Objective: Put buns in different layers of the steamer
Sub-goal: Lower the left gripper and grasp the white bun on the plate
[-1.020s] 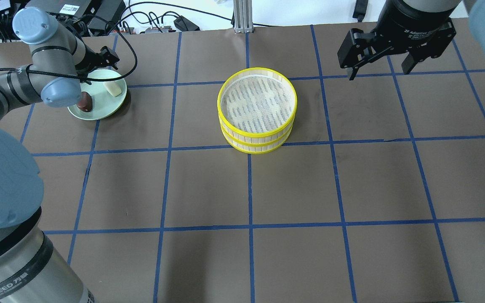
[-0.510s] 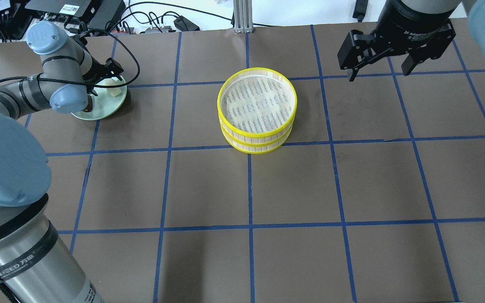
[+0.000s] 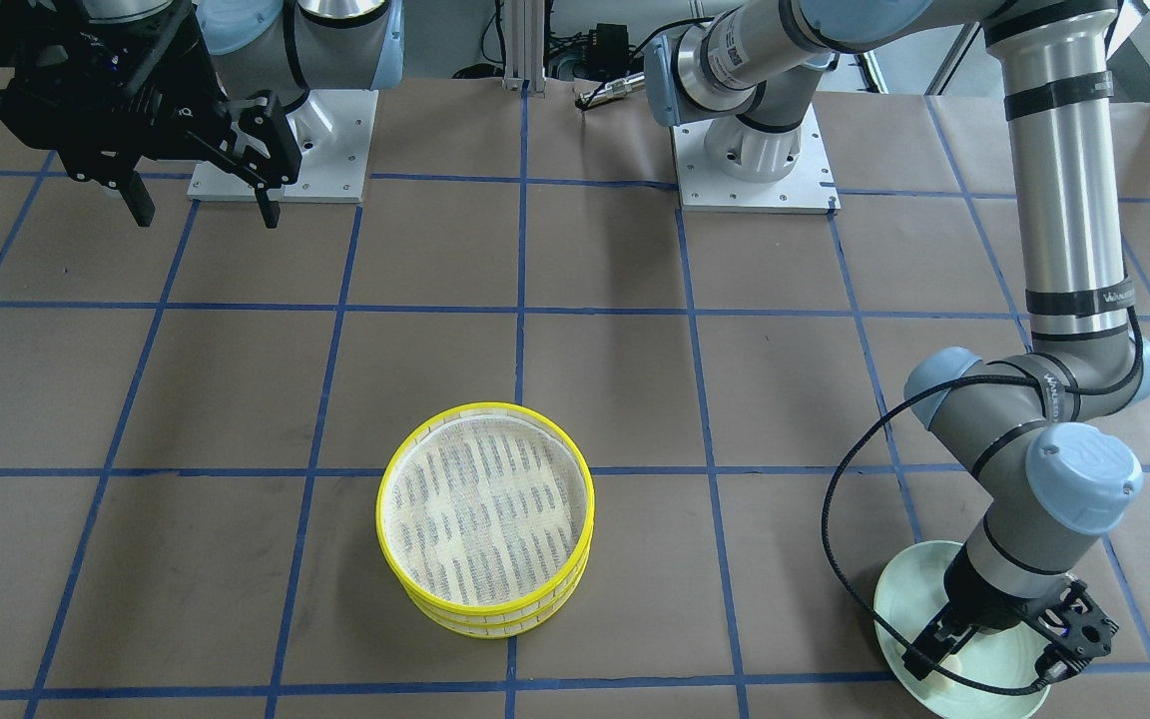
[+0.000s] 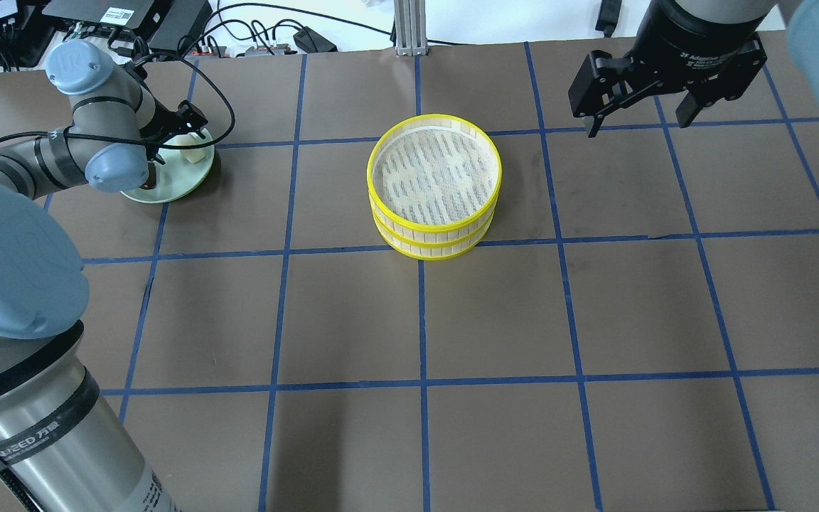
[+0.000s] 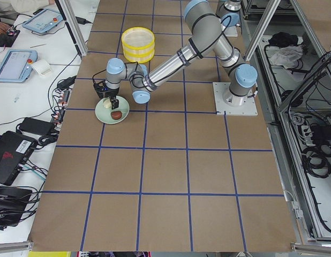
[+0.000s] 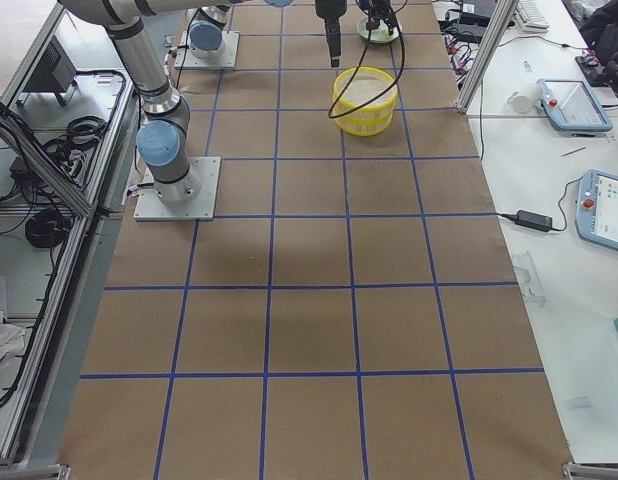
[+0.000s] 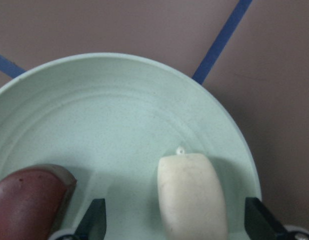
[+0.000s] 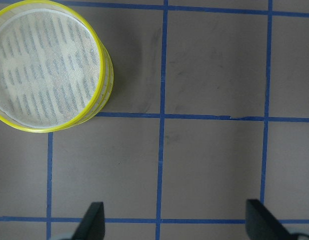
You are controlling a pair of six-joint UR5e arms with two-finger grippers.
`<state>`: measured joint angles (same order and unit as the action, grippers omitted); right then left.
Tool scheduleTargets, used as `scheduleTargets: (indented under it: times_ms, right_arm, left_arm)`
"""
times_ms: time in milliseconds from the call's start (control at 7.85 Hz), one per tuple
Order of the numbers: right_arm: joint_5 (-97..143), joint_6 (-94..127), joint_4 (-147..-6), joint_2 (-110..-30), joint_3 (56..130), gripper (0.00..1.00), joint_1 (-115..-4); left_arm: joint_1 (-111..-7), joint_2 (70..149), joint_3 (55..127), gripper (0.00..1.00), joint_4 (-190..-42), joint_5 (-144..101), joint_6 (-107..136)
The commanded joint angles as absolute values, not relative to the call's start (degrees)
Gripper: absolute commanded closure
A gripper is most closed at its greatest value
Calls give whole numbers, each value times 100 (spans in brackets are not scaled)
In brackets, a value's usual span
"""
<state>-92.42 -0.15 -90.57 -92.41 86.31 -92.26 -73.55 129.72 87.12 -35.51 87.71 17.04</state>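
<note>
The two steamer layers (image 4: pixel 434 185) are stacked, yellow-rimmed with an empty mesh top, mid-table; they also show in the right wrist view (image 8: pixel 47 65). The cream-white bun (image 7: pixel 192 195) and the reddish-brown bun (image 7: pixel 29 200) lie on the pale green plate (image 7: pixel 119 115). My left gripper (image 7: pixel 177 225) is open, low over the plate (image 4: pixel 185 178), with one fingertip on each side of the cream bun (image 4: pixel 193 151). My right gripper (image 4: pixel 637 121) is open and empty, high above the table to the right of the steamer.
The brown table (image 4: pixel 424 320) carries a blue tape grid. Cables and boxes (image 4: pixel 132 18) lie past the far edge behind the plate. The left arm's cable (image 3: pixel 835 519) loops beside the plate. An aluminium post (image 4: pixel 409 28) stands at the far edge.
My left arm has lowered the open gripper around the cream bun. The right gripper has barely shifted. The steamer has not moved.
</note>
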Motion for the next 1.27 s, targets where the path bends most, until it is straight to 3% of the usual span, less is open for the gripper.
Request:
scheduleTargets:
  times_ms: [0,255,382,510,637,1147]
  right_arm:
    - [-9237,-18,-9053,-9220,8631,0,-9229]
    - [-9255,-18,-9035,-9228,8631,0,-9220]
    - [-9168,-26,-9096,-9220,8631,0,-9228]
    - [-9158,-26,-9140,-9202,8631,0,-9229]
    - [-9228,-35,-9132,-9202,8631,0,-9229]
    - [-9202,-26,-9158,-9202,8631,0,-9229]
  left_arm:
    - [-7348,13008,8684,25,-3551,8754,1705]
    - [-7330,12999,8684,47,-3551,8745,1705]
    - [-7330,13008,8684,62,-3551,8728,1705]
    - [-7330,12982,8684,87,-3559,8719,1705]
    - [-7330,12894,8692,100,-3568,8701,1705]
    - [-7374,12324,8789,100,-4048,8763,1748]
